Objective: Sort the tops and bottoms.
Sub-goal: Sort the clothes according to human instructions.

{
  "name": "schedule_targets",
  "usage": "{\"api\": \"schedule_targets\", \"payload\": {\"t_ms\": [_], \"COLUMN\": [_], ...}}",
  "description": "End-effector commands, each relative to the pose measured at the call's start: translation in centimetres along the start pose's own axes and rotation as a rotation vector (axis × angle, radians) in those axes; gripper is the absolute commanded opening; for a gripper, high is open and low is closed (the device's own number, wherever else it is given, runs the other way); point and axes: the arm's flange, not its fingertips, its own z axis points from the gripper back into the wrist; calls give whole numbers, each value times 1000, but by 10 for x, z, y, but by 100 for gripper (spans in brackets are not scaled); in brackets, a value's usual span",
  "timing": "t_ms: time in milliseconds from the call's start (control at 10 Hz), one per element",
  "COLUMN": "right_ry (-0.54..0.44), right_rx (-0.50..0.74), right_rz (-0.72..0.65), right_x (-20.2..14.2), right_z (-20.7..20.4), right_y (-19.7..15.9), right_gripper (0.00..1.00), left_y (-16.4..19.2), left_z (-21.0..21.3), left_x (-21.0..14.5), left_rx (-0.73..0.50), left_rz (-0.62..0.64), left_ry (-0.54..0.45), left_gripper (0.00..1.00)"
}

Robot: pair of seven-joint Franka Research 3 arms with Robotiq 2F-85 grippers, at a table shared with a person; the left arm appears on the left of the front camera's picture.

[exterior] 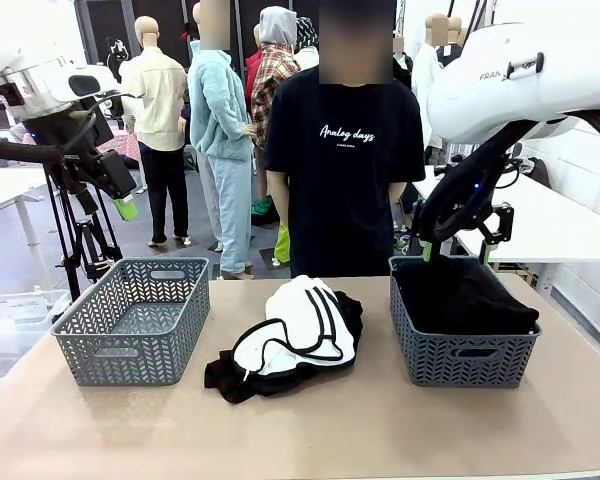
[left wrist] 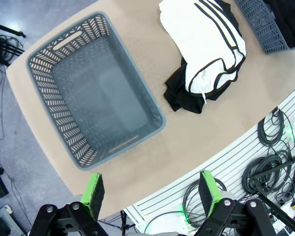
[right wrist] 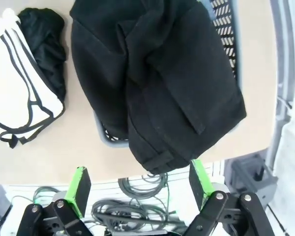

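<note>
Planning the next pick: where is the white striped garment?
In the front view, the white striped garment lies mid-table on a black garment, between the left basket and the right basket.

White tables point(exterior: 570, 225), grey floor point(exterior: 20, 265)

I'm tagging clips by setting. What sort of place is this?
Probably a robotics lab: a white robot arm reaches over a plain table, loose cables lie beside it, and a grey basket is set out for sorting.
</note>
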Motion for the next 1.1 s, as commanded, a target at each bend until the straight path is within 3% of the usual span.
{"api": "schedule_targets", "payload": {"t_ms": [0,200,300,1000], "right_ry": [-40,8,-10,-10], "right_rx": [-13,-10,-3,-3], "right_rz": [-22,-45,-1,-1], "right_x": [-4,6,-3,-3], "right_z": [-9,-16,-1,-1], "right_y": [-2,-2,-1,-1], "right_gripper": [100,100,100,100], "left_y": [1,1,1,1], "left_z": [0,0,0,0], "left_x": [-2,-2,-2,-2], "left_rx": [-6,-6,-6,-6], "left_rz": [4,4,4,4], "left_ry": [-14,-14,-14,-14], "left_gripper": [100,100,100,100]}}
